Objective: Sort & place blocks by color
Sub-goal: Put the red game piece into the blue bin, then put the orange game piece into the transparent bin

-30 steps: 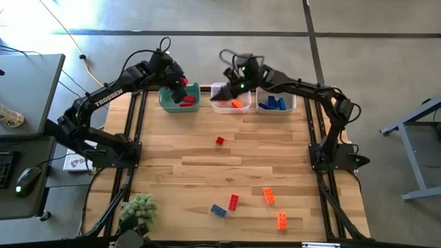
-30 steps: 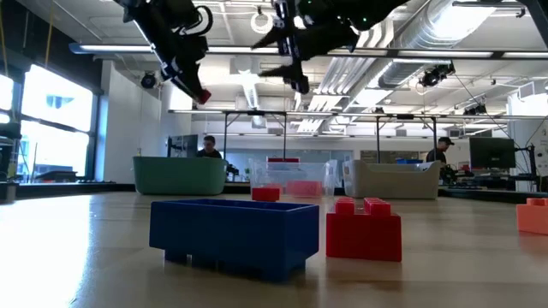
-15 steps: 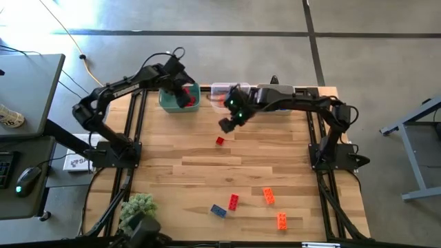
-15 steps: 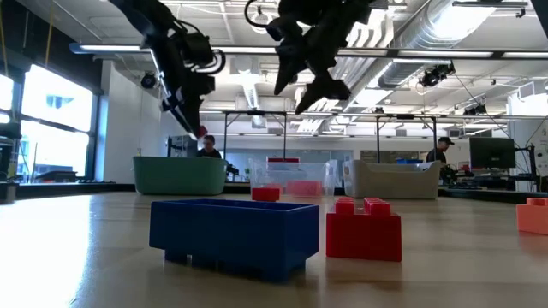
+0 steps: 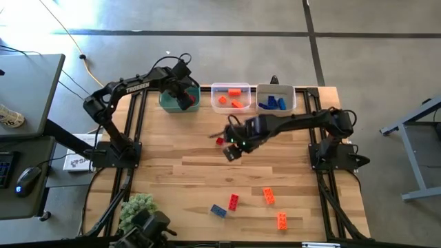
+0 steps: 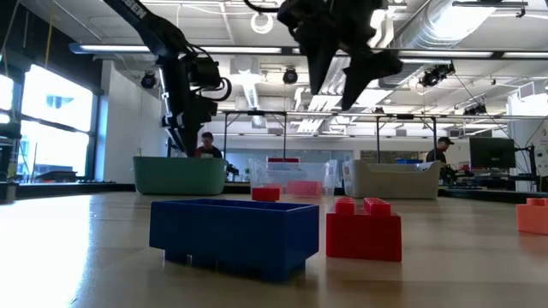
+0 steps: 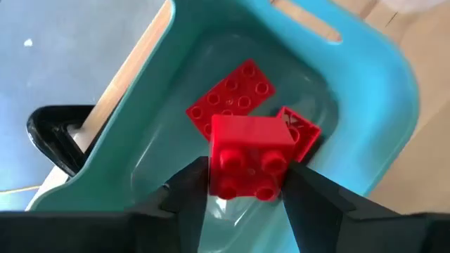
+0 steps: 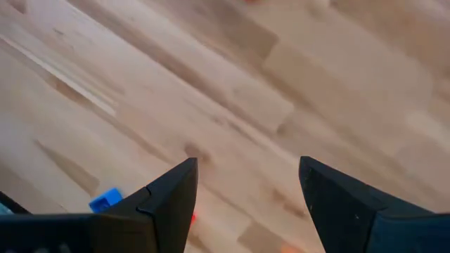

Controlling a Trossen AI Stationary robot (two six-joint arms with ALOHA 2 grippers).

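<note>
left gripper [image 7: 242,193] over green bin [image 7: 365,91], red block [image 7: 252,156] between fingers, grip unclear | right gripper [image 8: 246,186] open, empty

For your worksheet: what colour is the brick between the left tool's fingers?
Red studded brick; left wrist view.

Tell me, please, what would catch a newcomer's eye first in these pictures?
Probably the left gripper over the green bin at the table's far edge, a red block between its fingers above other red pieces. Next, the right gripper, open, hangs over mid-table beside a lone red block. A few loose blocks wait near the front edge.
</note>
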